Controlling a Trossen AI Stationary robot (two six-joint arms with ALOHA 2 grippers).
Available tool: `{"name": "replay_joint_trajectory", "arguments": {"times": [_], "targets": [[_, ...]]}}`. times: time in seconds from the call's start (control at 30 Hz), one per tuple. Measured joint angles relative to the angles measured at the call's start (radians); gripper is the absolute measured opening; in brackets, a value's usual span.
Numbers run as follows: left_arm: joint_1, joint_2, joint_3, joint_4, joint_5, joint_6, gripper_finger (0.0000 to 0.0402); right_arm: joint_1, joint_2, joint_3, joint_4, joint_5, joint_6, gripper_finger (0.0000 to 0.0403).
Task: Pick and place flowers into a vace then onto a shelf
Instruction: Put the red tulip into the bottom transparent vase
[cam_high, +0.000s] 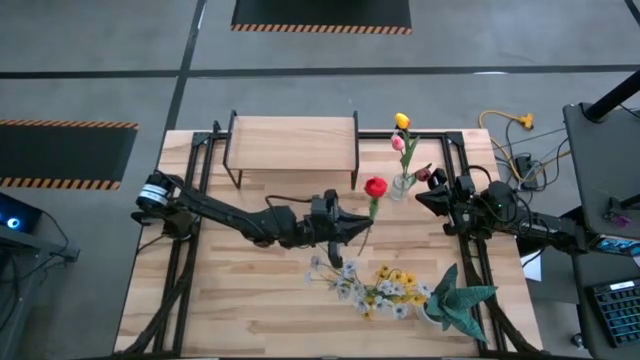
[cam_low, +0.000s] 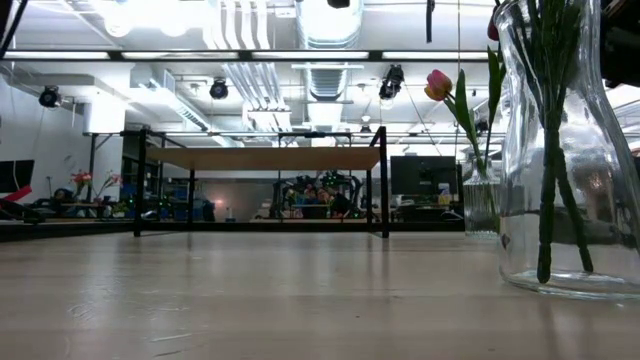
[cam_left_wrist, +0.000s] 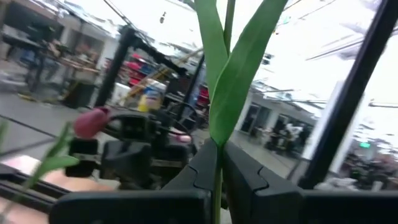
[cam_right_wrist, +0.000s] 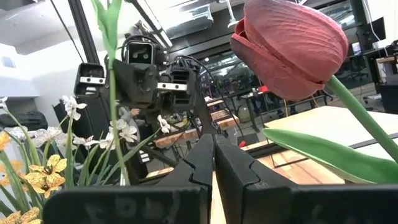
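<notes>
My left gripper (cam_high: 352, 228) is at the table's middle, shut on a red tulip (cam_high: 375, 187). Its leaves (cam_left_wrist: 233, 74) rise right in front of the left wrist camera. A small glass vase (cam_high: 402, 186) stands right of the red bloom and holds a yellow tulip (cam_high: 402, 122) and a pink tulip (cam_low: 438, 83). My right gripper (cam_high: 422, 197) is shut just right of the vase. A dark maroon tulip (cam_right_wrist: 289, 46) shows close beside it, its stem leaving the picture. The shelf (cam_high: 290, 128) stands at the far edge. My left gripper pinches the red tulip's green stem (cam_left_wrist: 217, 171) between its two fingers, just below the leaves. The fingers come level from the table's left and lie across the stem. The tulip is lifted clear, its bloom (cam_high: 375, 187) standing past the fingers toward the far side.
White and yellow small blooms (cam_high: 380, 290) spread near the table's near edge, beside a green spiky plant in a white pot (cam_high: 455, 300). A large glass vessel (cam_low: 560, 200) holding green stems stands close to the low camera. Bare tabletop lies on the near side of my left arm.
</notes>
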Motion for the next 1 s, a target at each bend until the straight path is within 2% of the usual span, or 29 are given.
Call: {"name": "replay_joint_trajectory", "arguments": {"times": [0.2, 0.43, 0.6, 0.87, 1.0], "targets": [[-0.006, 0.0, 0.0, 0.023, 0.092, -0.058, 0.0, 0.0, 0.0, 0.0, -0.001, 0.0, -0.003, 0.0009], [-0.007, 0.051, 0.006, 0.067, 0.123, -0.103, 0.0, 0.0, 0.0, 0.0, -0.002, 0.001, -0.014, 0.0009], [-0.007, 0.119, 0.067, 0.089, 0.13, -0.117, 0.0, 0.0, 0.001, 0.0, -0.004, 0.002, -0.013, 0.0009], [-0.008, 0.187, 0.177, 0.089, 0.248, -0.117, 0.0, 0.0, 0.001, 0.0, -0.004, 0.002, -0.011, 0.0009], [-0.011, 0.201, 0.167, 0.083, 0.29, -0.117, 0.0, 0.0, 0.001, 0.0, -0.006, 0.0, -0.011, 0.0009]]}}
